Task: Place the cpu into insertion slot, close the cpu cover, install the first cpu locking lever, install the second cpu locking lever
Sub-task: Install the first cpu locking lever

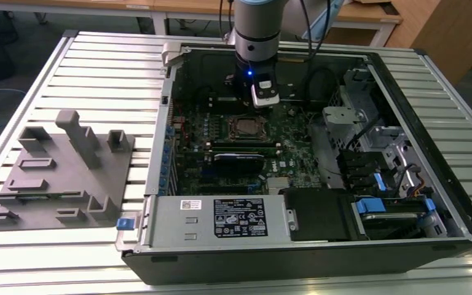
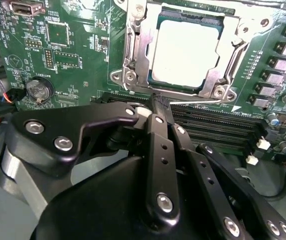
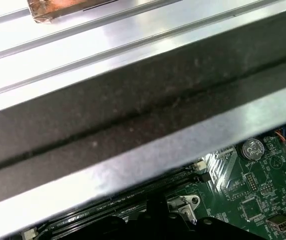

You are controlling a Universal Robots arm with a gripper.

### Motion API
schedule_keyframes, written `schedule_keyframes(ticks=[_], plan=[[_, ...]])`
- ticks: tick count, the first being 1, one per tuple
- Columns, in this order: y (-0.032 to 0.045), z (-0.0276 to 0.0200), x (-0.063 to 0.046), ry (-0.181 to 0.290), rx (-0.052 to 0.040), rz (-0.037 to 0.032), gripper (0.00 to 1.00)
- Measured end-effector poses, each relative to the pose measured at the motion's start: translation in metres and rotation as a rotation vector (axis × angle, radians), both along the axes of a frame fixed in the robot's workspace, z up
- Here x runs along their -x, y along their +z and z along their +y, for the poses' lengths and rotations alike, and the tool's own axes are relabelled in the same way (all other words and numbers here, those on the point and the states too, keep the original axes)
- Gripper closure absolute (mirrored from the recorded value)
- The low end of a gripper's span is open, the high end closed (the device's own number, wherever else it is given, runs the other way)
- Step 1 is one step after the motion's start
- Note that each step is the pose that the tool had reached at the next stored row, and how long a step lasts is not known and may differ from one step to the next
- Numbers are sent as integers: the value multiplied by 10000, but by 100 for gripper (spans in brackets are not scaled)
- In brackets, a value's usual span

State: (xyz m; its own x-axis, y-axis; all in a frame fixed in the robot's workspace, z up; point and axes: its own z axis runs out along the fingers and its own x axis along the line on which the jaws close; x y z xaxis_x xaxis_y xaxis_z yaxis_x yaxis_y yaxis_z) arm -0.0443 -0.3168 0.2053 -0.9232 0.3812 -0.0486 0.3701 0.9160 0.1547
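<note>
Two black fingers [image 2: 159, 150] of the gripper [image 2: 154, 104] stand pressed together, nothing between them, tips just beside the near edge of the insertion slot [image 2: 130, 60]. Beyond, the cpu [image 2: 183, 52] lies flat in that slot, framed by the cpu cover [image 2: 219, 80]. I judge the chip light, stiff and fragile, best held by its edges, and the thin cover best pushed on its metal rim.

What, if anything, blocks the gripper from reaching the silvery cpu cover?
Probably nothing, so likely yes. The gripper sits just beside the cpu cover with nothing standing between them, and the computer case lies open above.
</note>
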Motion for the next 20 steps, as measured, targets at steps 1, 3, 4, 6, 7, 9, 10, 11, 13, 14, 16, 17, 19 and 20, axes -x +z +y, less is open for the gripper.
schedule_keyframes(ticks=[1, 3, 4, 6, 7, 9, 10, 11, 13, 14, 16, 17, 19, 20], plan=[[0, 0, 0, -43, -3, -5, 89], [0, 0, 1, -145, -15, -30, 89], [-1, 0, 1, -193, -27, -49, 89], [-1, 1, 2, -278, -55, -86, 89], [-2, 2, 3, -308, -71, -104, 89], [-3, 5, 8, -361, -87, -141, 89], [-4, 6, 14, -390, -90, -171, 89], [-5, 7, 21, -417, -94, -209, 89], [-7, 10, 34, -462, -103, -275, 89], [-7, 11, 40, -483, -110, -305, 89], [-9, 15, 54, -519, -130, -357, 89], [-9, 16, 61, -534, -137, -377, 89], [-11, 20, 76, -560, -154, -410, 89], [-12, 23, 82, -572, -162, -424, 89]])
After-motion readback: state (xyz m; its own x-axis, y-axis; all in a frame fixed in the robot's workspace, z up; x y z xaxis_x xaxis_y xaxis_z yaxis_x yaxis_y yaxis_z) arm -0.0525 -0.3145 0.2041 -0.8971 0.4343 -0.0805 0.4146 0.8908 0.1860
